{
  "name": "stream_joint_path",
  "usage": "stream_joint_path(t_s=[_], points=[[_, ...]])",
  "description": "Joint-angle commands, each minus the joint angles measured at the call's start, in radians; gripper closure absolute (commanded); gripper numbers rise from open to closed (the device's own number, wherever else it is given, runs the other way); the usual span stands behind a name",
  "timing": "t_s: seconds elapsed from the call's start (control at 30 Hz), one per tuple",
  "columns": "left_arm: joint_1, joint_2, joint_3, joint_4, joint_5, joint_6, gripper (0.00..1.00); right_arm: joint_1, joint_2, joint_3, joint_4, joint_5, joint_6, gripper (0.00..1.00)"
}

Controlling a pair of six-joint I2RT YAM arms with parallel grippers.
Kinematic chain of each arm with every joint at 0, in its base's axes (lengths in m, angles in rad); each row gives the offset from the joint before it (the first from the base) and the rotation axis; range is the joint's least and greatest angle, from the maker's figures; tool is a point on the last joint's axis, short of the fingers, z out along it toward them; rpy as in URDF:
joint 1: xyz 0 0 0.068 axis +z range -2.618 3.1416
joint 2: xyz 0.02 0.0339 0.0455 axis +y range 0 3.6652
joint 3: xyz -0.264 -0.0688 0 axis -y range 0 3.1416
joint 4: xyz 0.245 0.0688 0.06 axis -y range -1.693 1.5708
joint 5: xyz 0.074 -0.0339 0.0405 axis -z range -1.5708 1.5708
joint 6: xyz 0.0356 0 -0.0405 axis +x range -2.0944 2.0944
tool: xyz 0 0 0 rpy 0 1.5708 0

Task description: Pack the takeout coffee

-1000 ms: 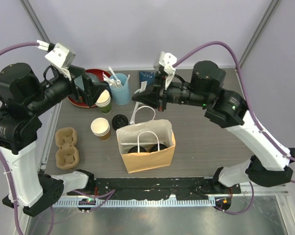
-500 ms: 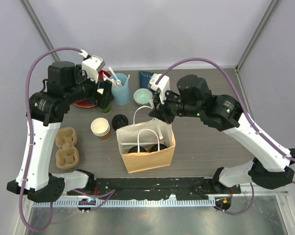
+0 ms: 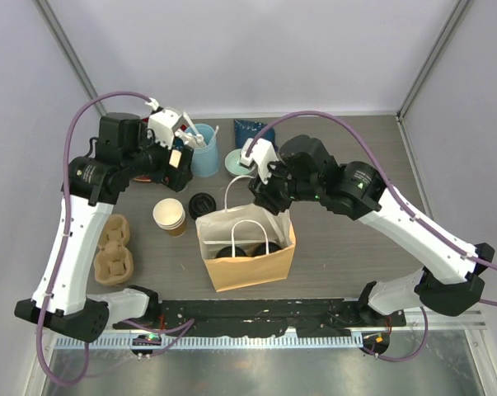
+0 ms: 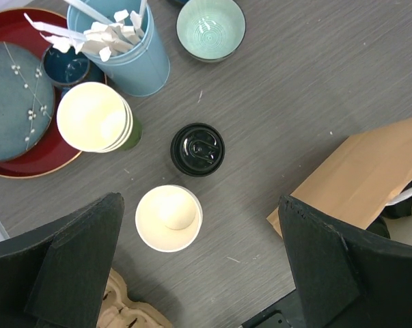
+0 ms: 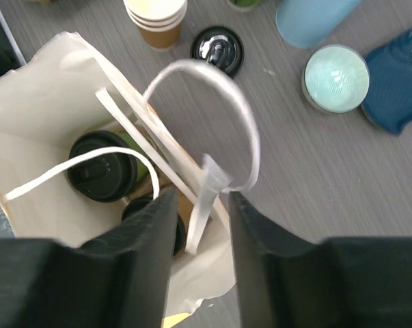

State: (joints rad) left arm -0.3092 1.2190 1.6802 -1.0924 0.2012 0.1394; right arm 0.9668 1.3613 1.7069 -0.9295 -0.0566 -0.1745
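Inside the paper bag on the tabletop, we see both lidded coffee cups. The right claw stands slightly parted around a white plastic utensil, apparently not pinching it; the left claw gapes wide.

The whole table is being viewed steeply downward from high above its near edge. The left wrist view is being aimed straight down from mid height. The right wrist view is being held close over the paper bag. A black lid and a green bowl are being shared by all three views.
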Motion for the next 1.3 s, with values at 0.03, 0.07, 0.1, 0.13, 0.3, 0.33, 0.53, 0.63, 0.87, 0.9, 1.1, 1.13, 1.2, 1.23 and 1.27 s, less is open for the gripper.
stream_joint_path(t_s=[0.03,0.07,0.1,0.13,0.3,0.33,0.53,0.63,0.87,0.9,1.1,1.13,1.2,1.23,1.27], points=[[0.016,-0.019,-0.025,0.055,-0.003,0.009,0.0,0.004,-0.033,-0.021,0.029,0.031,-0.039,0.47],[0.018,-0.019,-0.027,0.057,-0.002,0.009,0.0,0.006,-0.034,-0.017,0.029,0.018,-0.037,0.41],[0.018,-0.019,-0.028,0.055,0.0,0.011,0.0,0.006,-0.039,-0.007,0.029,0.009,-0.034,0.38],[0.018,-0.021,-0.03,0.057,0.001,0.009,0.0,0.004,-0.041,-0.001,0.032,0.0,-0.031,0.36],[0.025,-0.029,-0.034,0.051,0.001,0.009,0.0,0.004,-0.083,-0.007,0.083,-0.031,-0.019,0.33],[0.028,-0.03,-0.04,0.048,-0.002,0.008,0.0,0.003,-0.108,-0.016,0.098,-0.022,-0.005,0.32],[0.068,-0.073,-0.114,0.042,-0.008,-0.012,0.0,-0.034,-0.2,-0.108,0.254,0.17,0.079,0.28],[0.102,-0.095,-0.16,0.049,-0.005,-0.024,0.0,-0.103,-0.252,-0.161,0.354,0.185,0.13,0.25],[0.196,-0.203,-0.307,0.109,-0.006,-0.041,0.0,-0.348,-0.237,-0.23,0.434,0.258,0.199,0.2],[0.206,-0.214,-0.354,0.12,-0.009,-0.041,0.0,-0.399,-0.22,-0.263,0.439,0.223,0.213,0.2],[0.257,-0.302,-0.569,0.264,-0.085,-0.024,0.0,-0.752,-0.225,-0.564,0.636,0.08,0.377,0.2],[0.257,-0.305,-0.597,0.308,-0.094,-0.017,0.0,-0.816,-0.228,-0.613,0.728,0.069,0.394,0.2],[0.259,-0.308,-0.681,0.374,-0.14,-0.014,0.0,-0.868,-0.22,-0.751,0.822,0.032,0.421,0.2],[0.259,-0.308,-0.707,0.406,-0.16,-0.014,0.0,-0.887,-0.209,-0.794,0.912,0.043,0.438,0.2],[0.259,-0.308,-0.761,0.49,-0.177,-0.014,0.0,-0.913,-0.205,-0.875,0.961,0.052,0.447,0.2]])
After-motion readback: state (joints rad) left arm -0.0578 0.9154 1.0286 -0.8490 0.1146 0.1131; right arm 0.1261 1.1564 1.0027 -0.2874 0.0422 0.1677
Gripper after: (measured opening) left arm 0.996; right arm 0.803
